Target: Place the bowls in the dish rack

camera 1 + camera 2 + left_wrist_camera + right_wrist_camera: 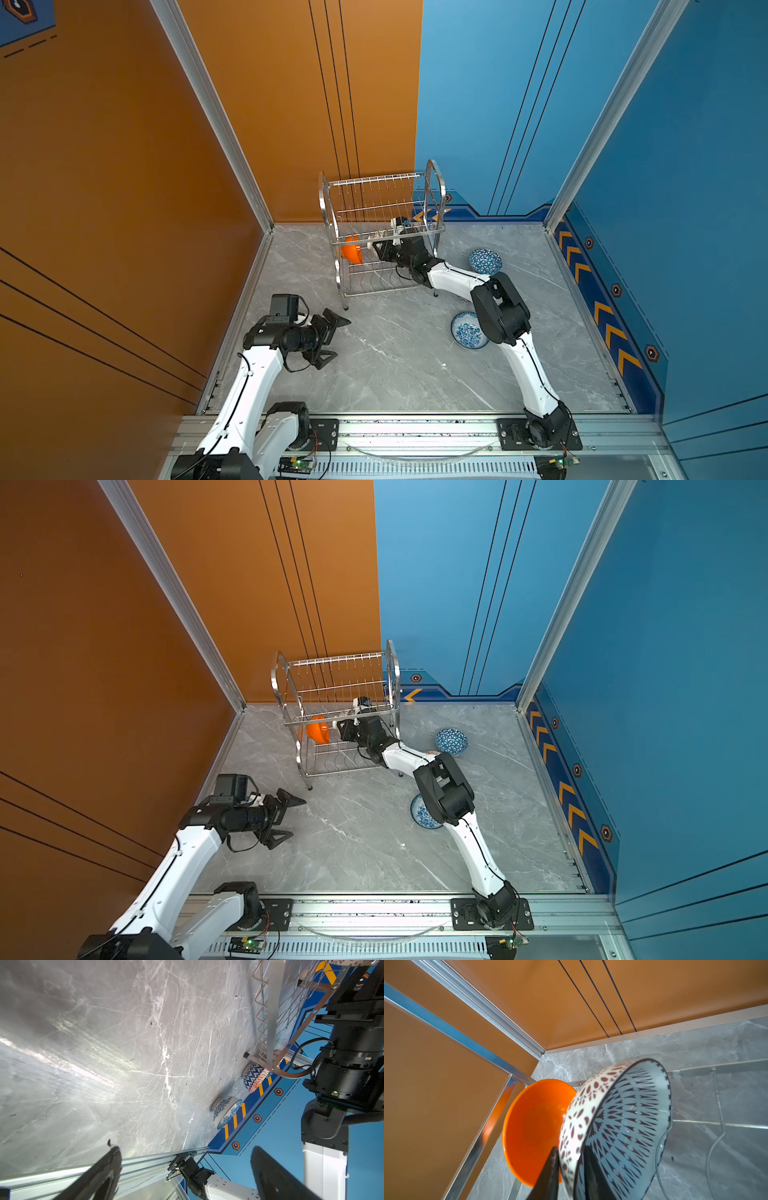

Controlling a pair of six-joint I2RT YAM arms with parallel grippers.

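Brown-spotted bowl (pixel 612 1126) stands on edge inside the lower tier of the dish rack (pixel 484 1130), just beside the orange bowl (pixel 533 1130) already racked there. Right pincer (pixel 572 1148) sits narrow astride its rim, one finger inside and one outside; whether it presses I cannot tell. Best to let go only once the rim seats between the wires, then back out straight so neither bowl tips. Left pincer (pixel 341 337) hangs wide and empty above the tabletop (pixel 395 374).
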